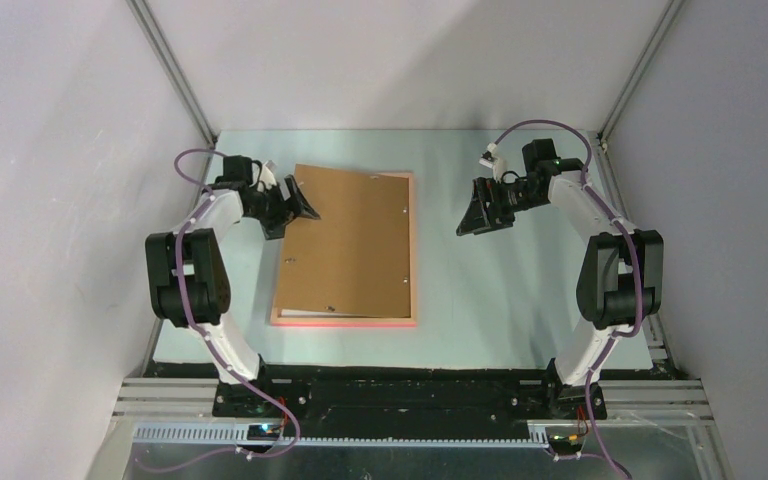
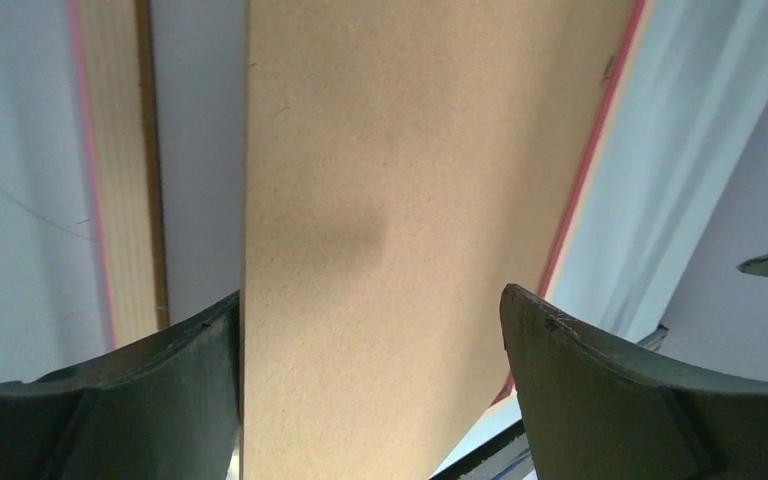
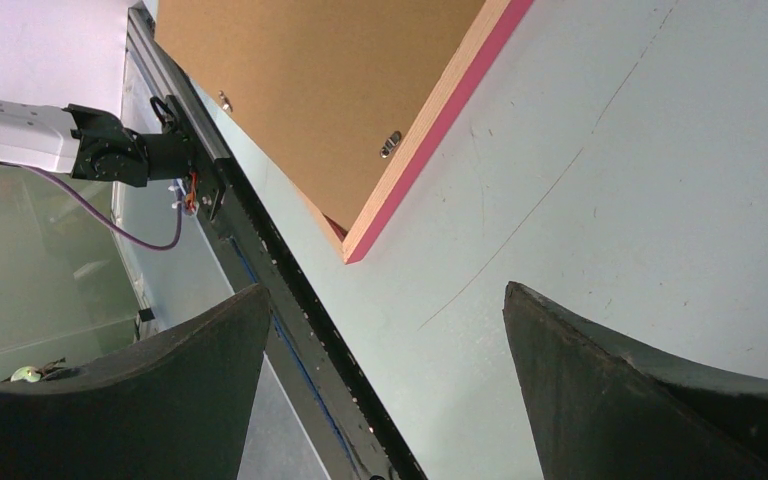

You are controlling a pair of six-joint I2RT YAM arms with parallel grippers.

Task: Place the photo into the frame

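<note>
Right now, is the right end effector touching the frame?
Apart. The top view shows a strip of bare table between the right end effector and the frame. In the right wrist view, its fingers sit clear of the pink corner.

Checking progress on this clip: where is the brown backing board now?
In the top view the backing board lies left of centre on the table, skewed atop the pink frame, its far left corner by the left pincer.

walls (image 1: 50,150): plain grey-white | table (image 1: 520,290): pale green | corners: metal rails (image 1: 173,70)
</note>
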